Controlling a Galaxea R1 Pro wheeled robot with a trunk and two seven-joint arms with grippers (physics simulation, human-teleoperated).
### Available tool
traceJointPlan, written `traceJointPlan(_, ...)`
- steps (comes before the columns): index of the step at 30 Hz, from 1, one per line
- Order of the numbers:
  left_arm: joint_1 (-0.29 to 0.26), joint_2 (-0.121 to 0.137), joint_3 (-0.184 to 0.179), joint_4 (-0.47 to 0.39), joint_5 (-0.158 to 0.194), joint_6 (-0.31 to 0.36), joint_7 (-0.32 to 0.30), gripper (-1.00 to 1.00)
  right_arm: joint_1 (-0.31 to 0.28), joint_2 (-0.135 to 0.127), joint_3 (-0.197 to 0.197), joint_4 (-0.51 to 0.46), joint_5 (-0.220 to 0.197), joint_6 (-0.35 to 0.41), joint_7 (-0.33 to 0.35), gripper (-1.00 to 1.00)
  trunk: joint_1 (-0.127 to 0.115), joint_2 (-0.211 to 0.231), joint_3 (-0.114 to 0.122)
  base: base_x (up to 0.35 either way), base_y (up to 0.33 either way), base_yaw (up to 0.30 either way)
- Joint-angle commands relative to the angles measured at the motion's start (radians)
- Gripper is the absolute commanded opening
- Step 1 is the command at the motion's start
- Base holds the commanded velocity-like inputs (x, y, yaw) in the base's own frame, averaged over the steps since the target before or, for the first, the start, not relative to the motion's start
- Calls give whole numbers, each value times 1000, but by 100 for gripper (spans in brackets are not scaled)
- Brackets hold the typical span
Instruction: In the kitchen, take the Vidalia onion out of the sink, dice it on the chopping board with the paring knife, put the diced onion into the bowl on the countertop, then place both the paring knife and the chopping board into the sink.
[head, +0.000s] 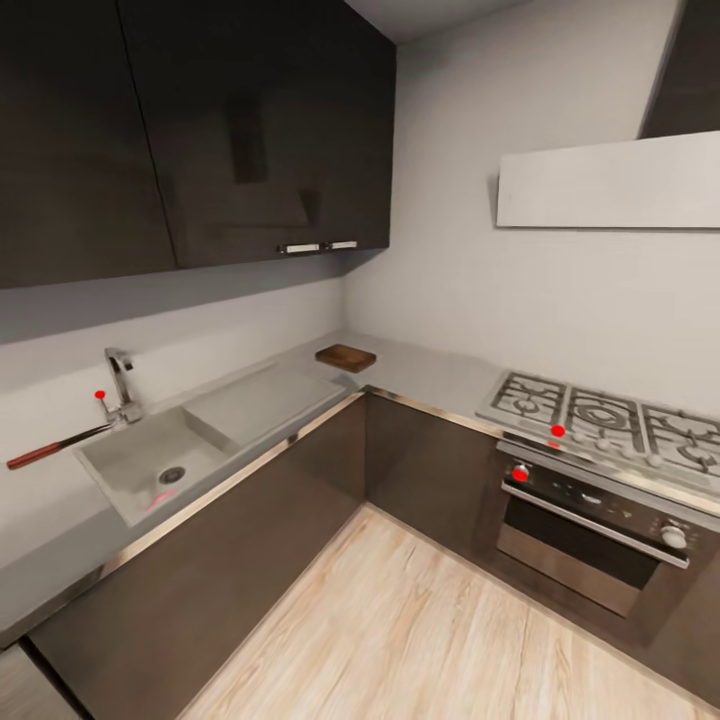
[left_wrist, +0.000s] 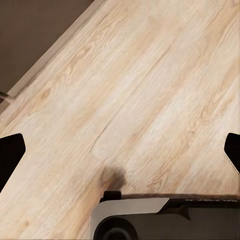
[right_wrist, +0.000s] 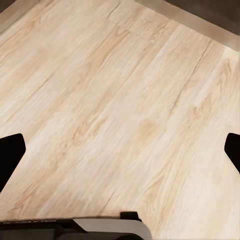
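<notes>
Kitchen corner during the approach. Both arms are hanging low over the wooden floor (left_wrist: 150, 90), well short of the desk (head: 420, 370). The left claw (left_wrist: 120, 150) is standing wide open, its dark fingertips (left_wrist: 11, 152) showing at opposite edges of the wrist view with nothing between them; the right claw (right_wrist: 120, 150) is likewise wide open and is holding nothing.

Ahead of and above both claws, one sink (head: 120, 465) is sitting in the desk beside one tap (head: 120, 385). One knife (head: 55, 445) with a reddish handle is lying on the desk just beside the sink's far rim, its blade pointing toward the tap. One board (head: 346, 357) is resting farther along, in the corner, well apart from the sink. A faint pinkish patch near the drain may be the onion; it is too indistinct to say. One hob (head: 600, 415) and one oven (head: 600, 530) are standing to the right.

Progress, as judged: nothing is done yet. The board is lying bare and the knife unused, so retrieving, dicing, transferring and clearing away all appear to be remaining.
</notes>
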Motion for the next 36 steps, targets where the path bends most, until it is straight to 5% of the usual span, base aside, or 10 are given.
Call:
traceJointPlan(1,0,0,2,-2,0,-1,0,100,0,0,3,-1,1,-1,-5,100,1,-2,-2,289,-126,0)
traceJointPlan(14,0,0,2,-2,0,-1,1,100,0,0,5,0,3,-1,-5,100,1,-2,-2,265,-97,0)
traceJointPlan(31,1,0,2,-2,0,-1,1,100,0,0,1,20,2,-1,-6,100,1,-2,-2,19,-2,0)
traceJointPlan(36,0,0,2,-2,-2,-1,1,100,-3,2,0,-132,4,40,-41,100,1,-2,-2,0,0,0)
